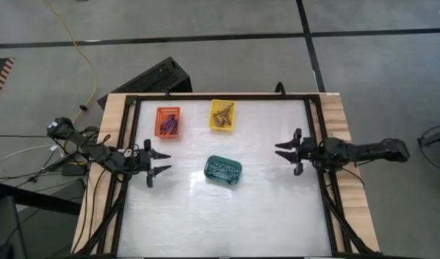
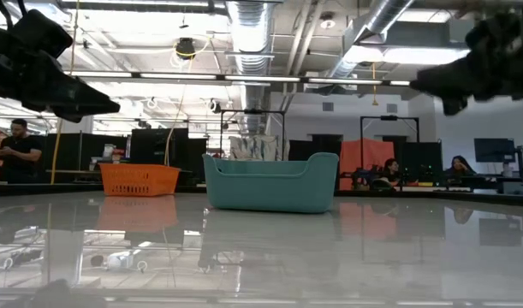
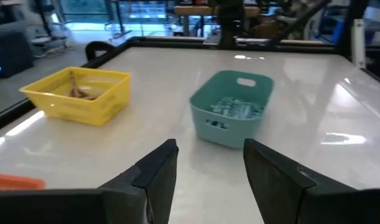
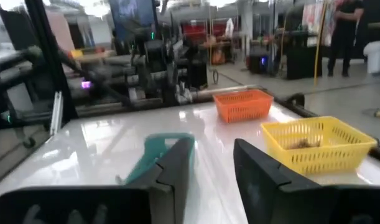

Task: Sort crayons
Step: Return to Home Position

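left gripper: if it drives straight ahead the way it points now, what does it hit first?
Most likely the teal basket of crayons: it sits nearly dead ahead of the open left gripper, with only bare table between. Height clearance is unclear.
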You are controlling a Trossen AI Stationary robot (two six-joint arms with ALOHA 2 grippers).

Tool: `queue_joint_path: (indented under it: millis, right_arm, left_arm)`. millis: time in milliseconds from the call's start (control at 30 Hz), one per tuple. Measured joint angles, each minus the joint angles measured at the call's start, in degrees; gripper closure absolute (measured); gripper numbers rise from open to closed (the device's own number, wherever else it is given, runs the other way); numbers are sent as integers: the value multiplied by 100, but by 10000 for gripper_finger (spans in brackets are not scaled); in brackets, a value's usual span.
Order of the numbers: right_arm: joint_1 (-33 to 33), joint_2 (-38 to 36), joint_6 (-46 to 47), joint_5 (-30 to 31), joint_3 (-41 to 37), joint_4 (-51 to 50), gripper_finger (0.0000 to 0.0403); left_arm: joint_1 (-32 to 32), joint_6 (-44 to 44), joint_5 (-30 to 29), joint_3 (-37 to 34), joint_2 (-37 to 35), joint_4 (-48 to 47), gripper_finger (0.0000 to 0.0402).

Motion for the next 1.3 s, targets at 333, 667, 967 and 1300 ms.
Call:
queue_joint_path:
  millis: [333, 667, 967, 1300]
  right_arm:
    - [-15, -716, -130, 26, -55, -395, 270]
    - [-15, -701, -122, 4, -57, -613, 270]
    - [-15, -699, -122, -12, -57, -689, 270]
    - [-15, -699, -120, -12, -55, -715, 270]
  left_arm:
    - [0, 105, 288, -7, 0, -2, 227]
    - [0, 12, 284, -11, 0, 1, 227]
    - [0, 9, 277, -15, 0, -2, 227]
    - [0, 9, 275, -17, 0, -2, 227]
